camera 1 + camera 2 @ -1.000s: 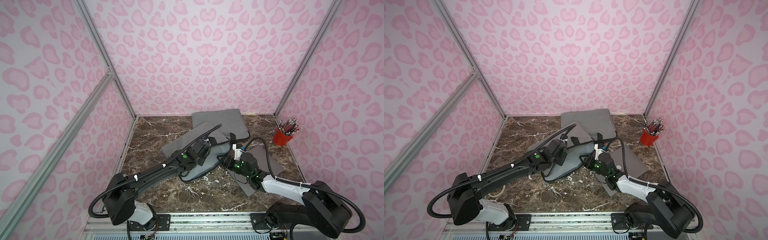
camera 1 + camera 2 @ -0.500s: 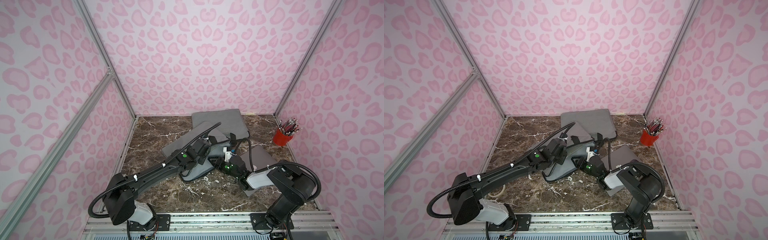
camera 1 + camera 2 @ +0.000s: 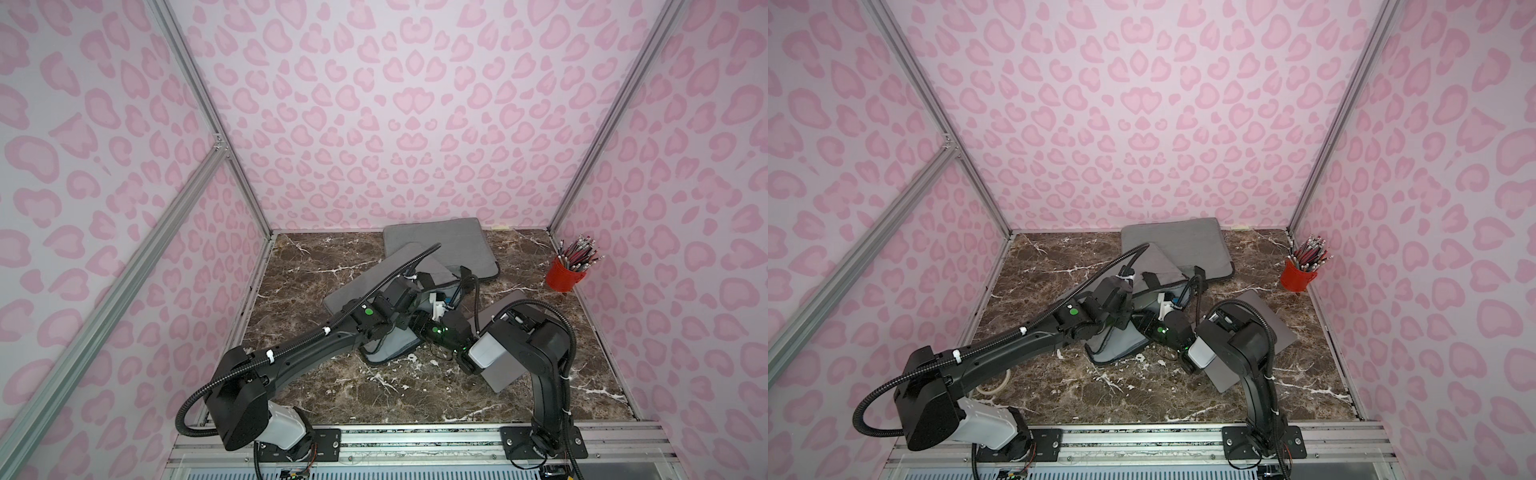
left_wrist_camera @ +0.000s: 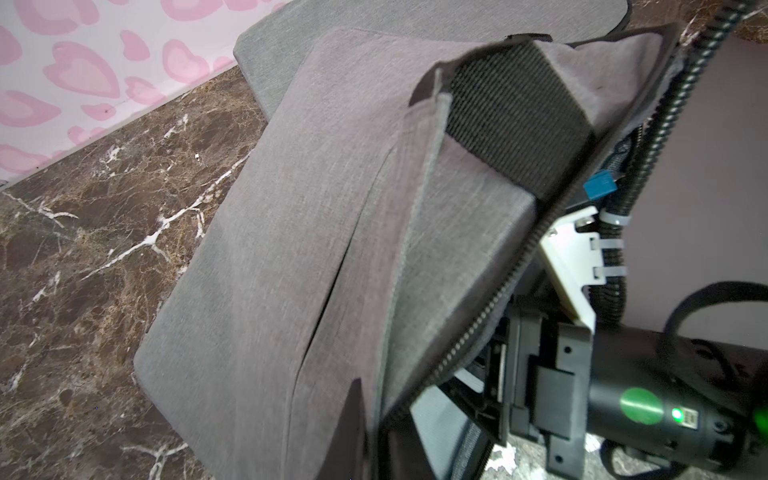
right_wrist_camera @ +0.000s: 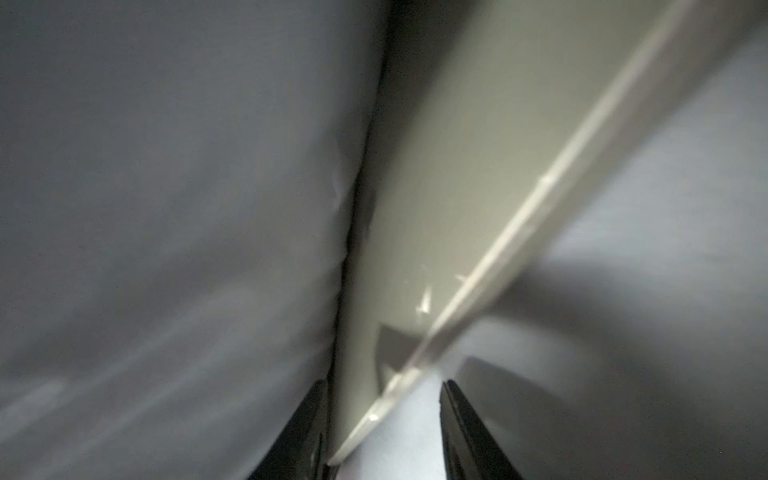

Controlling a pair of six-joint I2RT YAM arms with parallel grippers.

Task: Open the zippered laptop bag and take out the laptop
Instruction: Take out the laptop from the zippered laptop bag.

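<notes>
The left gripper (image 4: 370, 424) is pinching the top flap of the grey fabric zippered laptop bag (image 4: 291, 208), holding it raised mid-way across the brown marble tabletop (image 3: 332, 390), while the right gripper (image 5: 382, 415) is sitting inside the opening, fingers partly parted astride the edge of the pale silver laptop (image 5: 415, 187).

Both top views hide the right gripper (image 5: 384, 384) inside the laptop bag (image 3: 388, 347). In there it is all blurry, and the pale shape is maybe the laptop (image 5: 415, 166).
</notes>
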